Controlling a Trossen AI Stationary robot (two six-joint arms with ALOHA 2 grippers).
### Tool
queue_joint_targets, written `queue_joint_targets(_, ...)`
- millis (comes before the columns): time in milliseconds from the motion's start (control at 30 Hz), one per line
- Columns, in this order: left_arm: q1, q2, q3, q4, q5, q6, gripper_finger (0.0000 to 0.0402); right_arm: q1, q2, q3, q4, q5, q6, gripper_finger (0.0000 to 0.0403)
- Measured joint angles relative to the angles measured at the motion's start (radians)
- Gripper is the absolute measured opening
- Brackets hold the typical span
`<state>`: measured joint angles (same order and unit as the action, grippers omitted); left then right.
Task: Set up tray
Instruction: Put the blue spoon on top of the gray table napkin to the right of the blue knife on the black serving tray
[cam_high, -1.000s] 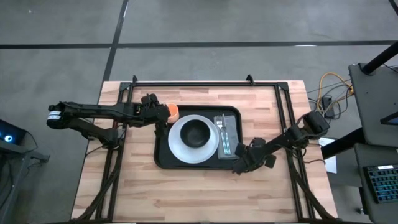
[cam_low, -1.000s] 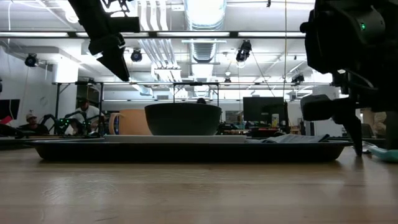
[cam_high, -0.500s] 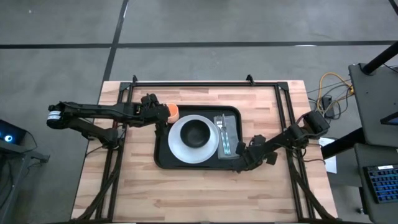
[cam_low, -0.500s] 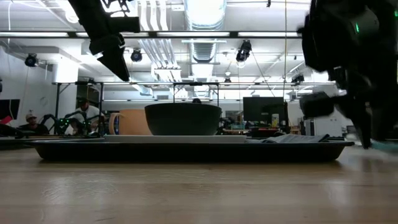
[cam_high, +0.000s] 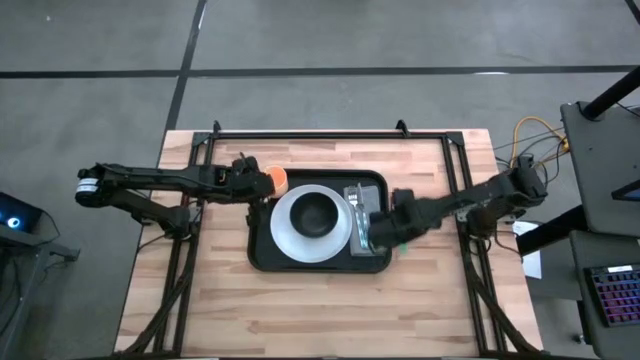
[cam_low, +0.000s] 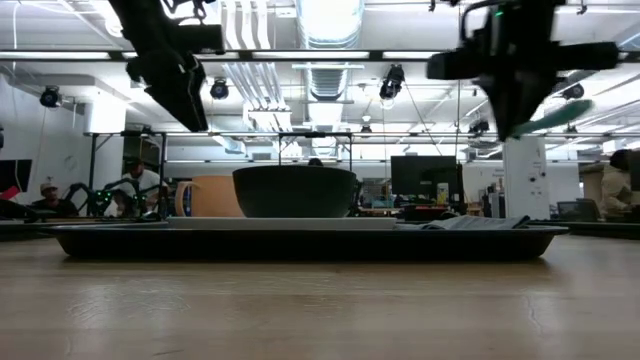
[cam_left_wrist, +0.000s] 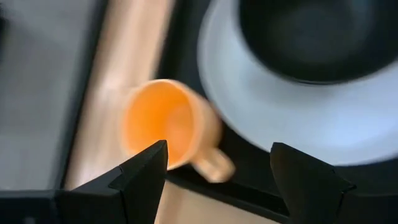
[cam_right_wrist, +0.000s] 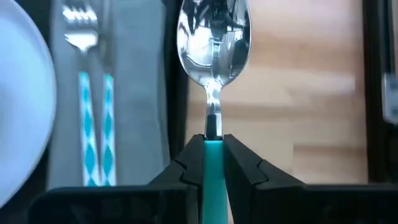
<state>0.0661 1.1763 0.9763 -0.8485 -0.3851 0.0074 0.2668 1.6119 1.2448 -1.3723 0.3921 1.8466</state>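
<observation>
The black tray (cam_high: 262, 250) lies mid-table and carries a white plate (cam_high: 285, 232) with a black bowl (cam_high: 318, 212). It also carries a grey napkin (cam_high: 372, 205) with a fork (cam_right_wrist: 79, 37) and other cutlery. An orange cup (cam_high: 278, 179) stands at the tray's far left corner, its handle (cam_left_wrist: 212, 163) showing in the left wrist view. My left gripper (cam_high: 252, 186) is open and hangs above the cup (cam_left_wrist: 163, 121), touching nothing. My right gripper (cam_high: 372, 234) is raised over the tray's right side (cam_low: 515, 105) and is shut on a teal-handled spoon (cam_right_wrist: 213, 40). My right gripper pinches the spoon's teal handle (cam_right_wrist: 212, 148) between its two fingers, close to where it joins the metal neck. The spoon's bowl (cam_right_wrist: 213, 37) sticks out past the fingertips. The spoon is lifted clear, and its handle end (cam_low: 556, 115) juts out sideways high above the tray.
Black frame rails (cam_high: 462, 180) run along the table's left, right and far sides. Bare wood (cam_high: 330, 310) lies in front of the tray. People and desks show in the room behind (cam_low: 130, 180).
My right gripper has risen from the table by the tray's near right corner. It has moved toward the far-left, over the tray's right side. The spoon has come up with it and is lifted clear of the table.
</observation>
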Motion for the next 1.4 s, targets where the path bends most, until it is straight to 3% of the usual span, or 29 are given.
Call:
queue_joint_targets(133,-0.001,0.000,-0.005,-0.011,0.105,-0.002,0.0262,-0.110,-0.004,0.023,0.053,0.004,-0.187,0.0025)
queue_joint_targets(367,0.000,0.000,-0.002,-0.039,0.108,-0.027,0.0262,-0.233,0.003,-0.046,0.379,0.005,-0.466,0.0025)
queue_joint_targets(800,0.000,0.000,0.007,-0.035,0.107,-0.080,0.0262,-0.293,0.076,-0.203,0.574,-0.002,-0.436,0.0024)
queue_joint_targets(1067,0.000,0.000,0.007,-0.031,0.103,-0.096,0.0262,-0.293,0.154,-0.210,0.670,-0.036,-0.425,0.0024)
queue_joint_targets(1400,0.000,0.000,0.007,-0.035,0.100,-0.095,0.0262,-0.284,0.234,-0.181,0.668,-0.060,-0.433,0.0024)
